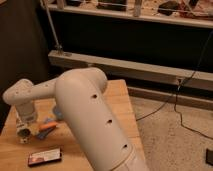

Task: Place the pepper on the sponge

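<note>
The pepper [46,128], a slim orange piece, is at my gripper at the left. Right in front of it, touching or nearly so, shows a strip of the blue sponge [48,120]; the arm hides the rest of it. My gripper [22,133] points down at the table just left of the pepper's near end. Whether it touches the pepper cannot be told. The big white arm link [92,115] crosses the middle of the view.
A flat black and red packet [45,157] lies near the table's front edge. A paler grey-blue piece [58,114] peeks out beside the arm. Beyond the table stand a dark wall, a metal rail [125,67] and floor cables [185,115].
</note>
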{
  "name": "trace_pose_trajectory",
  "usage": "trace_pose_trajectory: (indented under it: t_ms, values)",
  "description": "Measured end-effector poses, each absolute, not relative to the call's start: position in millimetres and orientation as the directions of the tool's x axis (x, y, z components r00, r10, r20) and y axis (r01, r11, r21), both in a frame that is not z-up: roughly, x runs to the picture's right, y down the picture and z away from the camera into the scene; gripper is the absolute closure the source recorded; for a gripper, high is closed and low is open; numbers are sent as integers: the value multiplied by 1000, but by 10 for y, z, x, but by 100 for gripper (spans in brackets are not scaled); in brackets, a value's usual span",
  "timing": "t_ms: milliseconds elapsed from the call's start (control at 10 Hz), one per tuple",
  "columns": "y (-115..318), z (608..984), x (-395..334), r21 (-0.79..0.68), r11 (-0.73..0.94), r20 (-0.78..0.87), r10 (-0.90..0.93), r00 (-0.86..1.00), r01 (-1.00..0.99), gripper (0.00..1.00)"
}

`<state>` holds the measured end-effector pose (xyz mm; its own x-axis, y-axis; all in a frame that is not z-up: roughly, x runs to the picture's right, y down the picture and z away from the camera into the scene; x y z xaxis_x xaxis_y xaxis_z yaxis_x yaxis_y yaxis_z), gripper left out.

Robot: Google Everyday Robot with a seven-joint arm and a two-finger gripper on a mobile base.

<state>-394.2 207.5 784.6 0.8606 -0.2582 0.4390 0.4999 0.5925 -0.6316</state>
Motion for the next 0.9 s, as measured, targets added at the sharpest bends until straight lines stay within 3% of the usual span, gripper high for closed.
trace_pose_trajectory:
  t_ms: [100, 300, 900]
  values:
    - [2078, 7862, -3945, -632, 595, 436, -256, 863, 496, 37]
    - [2075, 7876, -3970, -630, 602, 433, -252, 865, 491, 22]
    - [2088, 7927, -3954, -626, 607, 414, -273, 868, 489, 20]
